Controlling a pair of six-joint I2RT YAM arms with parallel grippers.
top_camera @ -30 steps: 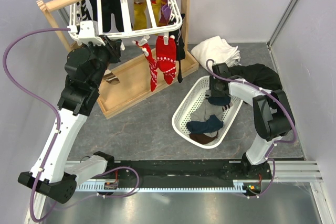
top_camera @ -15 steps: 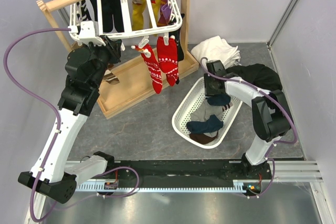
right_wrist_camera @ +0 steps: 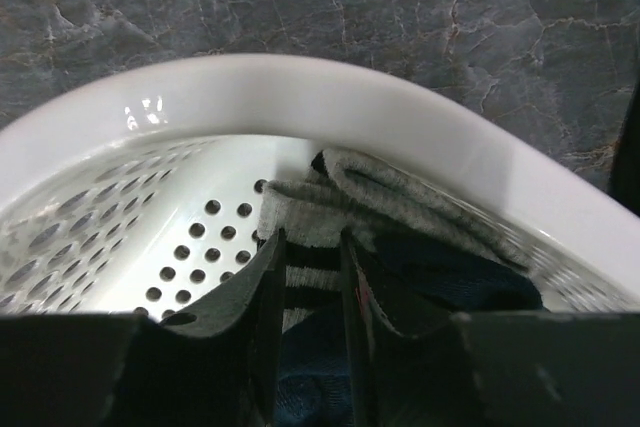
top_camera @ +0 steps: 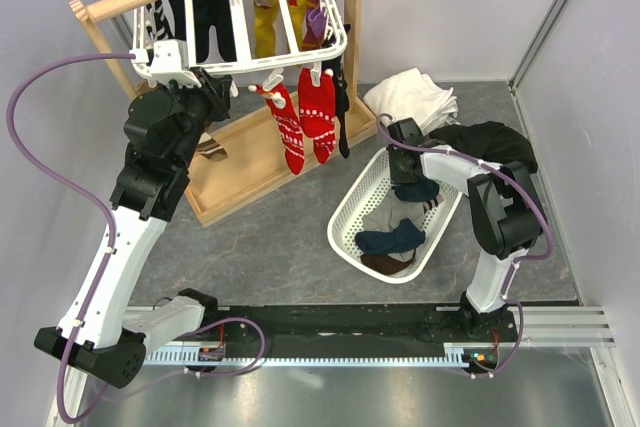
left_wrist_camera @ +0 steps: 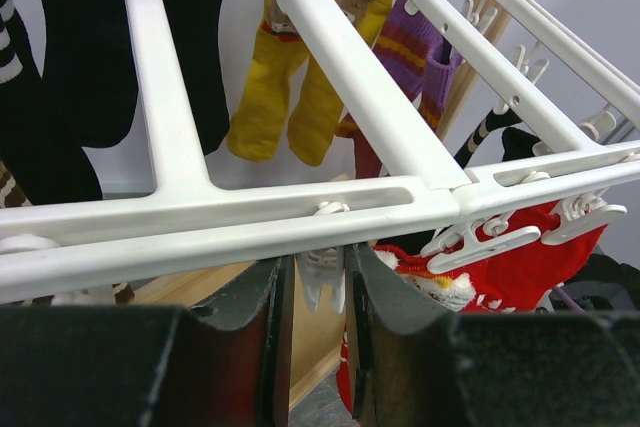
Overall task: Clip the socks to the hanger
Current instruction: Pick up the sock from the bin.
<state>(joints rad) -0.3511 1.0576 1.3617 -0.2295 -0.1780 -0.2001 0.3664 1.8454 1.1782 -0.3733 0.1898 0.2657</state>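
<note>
Along the front rail of the hanger, a white slatted frame hooked over the wooden stand, the red socks dangle side by side from pegs, with white knitted bands across them. One grey sock, its cuff ringed in dark and white stripes, lies crumpled against the end wall of the white basket. The right gripper has its fingers drawn close together, still closing over that striped cuff. The left gripper sits under the front rail, fingers narrowed onto a white clip peg, just beside the red pair
</note>
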